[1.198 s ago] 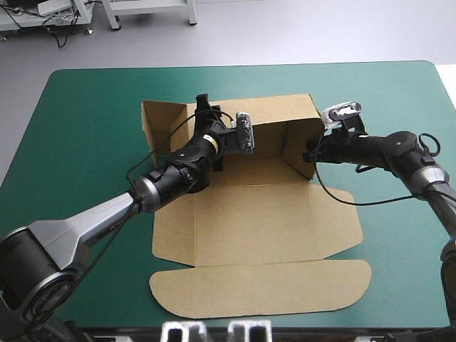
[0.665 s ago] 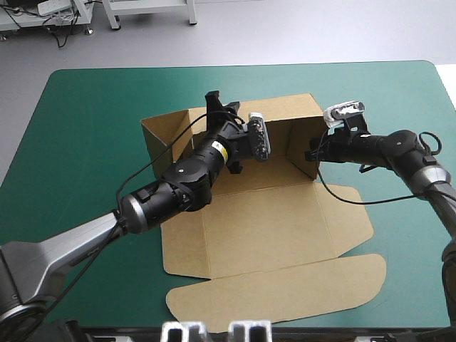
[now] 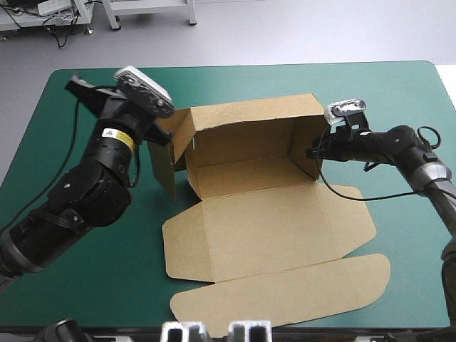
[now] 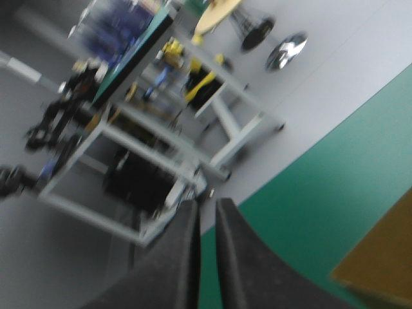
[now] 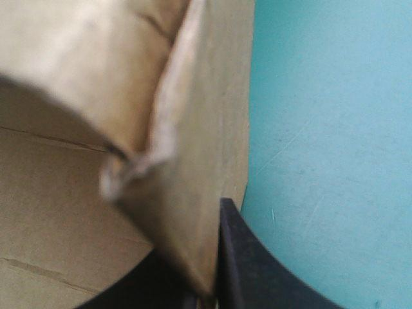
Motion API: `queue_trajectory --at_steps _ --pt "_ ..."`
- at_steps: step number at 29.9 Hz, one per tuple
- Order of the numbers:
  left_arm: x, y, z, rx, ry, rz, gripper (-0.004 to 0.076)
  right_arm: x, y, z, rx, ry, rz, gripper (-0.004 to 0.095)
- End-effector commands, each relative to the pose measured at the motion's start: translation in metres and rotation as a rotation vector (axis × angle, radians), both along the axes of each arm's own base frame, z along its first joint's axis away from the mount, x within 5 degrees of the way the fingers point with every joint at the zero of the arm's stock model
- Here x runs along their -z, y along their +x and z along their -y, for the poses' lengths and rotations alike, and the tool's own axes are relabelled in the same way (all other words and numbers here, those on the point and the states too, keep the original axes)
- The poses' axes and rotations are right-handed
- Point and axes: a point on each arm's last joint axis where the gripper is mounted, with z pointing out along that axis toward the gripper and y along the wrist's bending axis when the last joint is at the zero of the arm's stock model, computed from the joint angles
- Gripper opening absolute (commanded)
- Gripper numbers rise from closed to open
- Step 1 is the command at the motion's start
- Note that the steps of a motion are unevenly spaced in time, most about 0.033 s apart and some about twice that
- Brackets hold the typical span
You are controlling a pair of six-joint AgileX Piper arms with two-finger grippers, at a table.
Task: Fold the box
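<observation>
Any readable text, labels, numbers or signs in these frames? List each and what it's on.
Nothing in any view can be read.
Yellow sticker on the left arm: it carries a dark mark, too small to read.
Box: plain brown board, no print visible.
Teal-green cover: no markings visible.

- In the high view, the right gripper (image 3: 313, 152) had a dark finger showing in front of the right wall of the box (image 3: 271, 228).
- In the right wrist view, the blurred board covered most of one black finger.
- Beside the left gripper (image 4: 207, 206), only a blurred corner of the box showed, cut off by the edge.
- Both arms ran out past the high view's sides.
</observation>
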Motion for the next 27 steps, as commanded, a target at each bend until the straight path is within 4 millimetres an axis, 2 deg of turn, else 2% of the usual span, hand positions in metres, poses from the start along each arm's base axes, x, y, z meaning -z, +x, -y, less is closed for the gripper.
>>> queue_trajectory --at_steps 1,8,13,17,22,27 --pt "-0.016 -0.002 -0.040 -0.187 -0.034 0.021 -0.0003 -0.026 -0.008 -0.002 -0.008 0.002 -0.023 0.0002" --pt "-0.007 -0.008 -0.078 -0.247 -0.317 -0.163 -0.0003 -0.059 -0.018 -0.008 -0.036 -0.066 -0.114 0.0001" --pt "0.000 -0.029 -0.084 -0.200 -0.465 -0.344 -0.0003 -0.083 -0.028 -0.022 -0.052 -0.105 -0.198 0.0001" --pt "0.005 -0.049 -0.086 -0.176 -0.478 -0.485 -0.0003 -0.094 -0.033 -0.027 -0.052 -0.091 -0.238 0.0001" --pt "-0.001 -0.070 -0.096 -0.190 -0.543 -0.470 -0.0003 -0.091 -0.027 -0.025 -0.041 -0.126 -0.225 0.0000" --pt "0.000 -0.087 -0.103 -0.211 -0.592 -0.501 -0.0003 -0.066 -0.006 -0.026 -0.049 -0.171 -0.267 0.0002"
